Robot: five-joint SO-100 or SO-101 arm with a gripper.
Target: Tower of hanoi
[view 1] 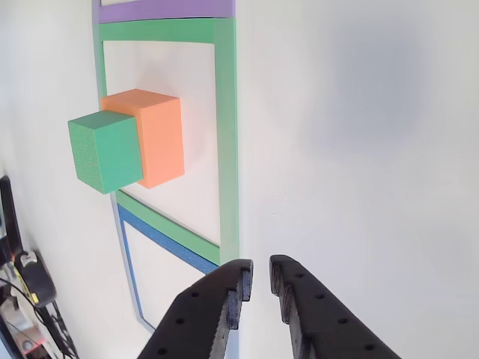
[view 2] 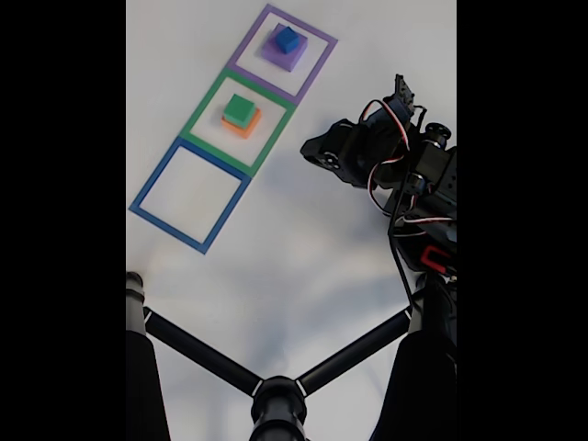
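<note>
A green cube [view 1: 105, 149] [view 2: 240, 108] sits on top of a larger orange cube [view 1: 161, 138] [view 2: 244, 130] inside the green square frame [view 1: 227, 134] [view 2: 202, 106]. A small blue cube [view 2: 288, 39] rests on a purple cube [view 2: 278, 58] inside the purple frame [view 2: 303, 24] [view 1: 165, 9]. Nothing lies in the blue frame [view 2: 168, 230] [view 1: 161, 239]. My gripper [view 1: 260, 280] [view 2: 314, 152] hovers to the right of the frames, apart from the cubes. Its black fingers stand almost together, leaving a narrow slit with nothing in it.
The arm's body with red and white wires [view 2: 423, 184] stands at the right of the white table. A black three-legged stand [view 2: 276, 395] crosses the bottom of the fixed view. Cables and dark hardware [view 1: 22, 299] lie at the lower left of the other view.
</note>
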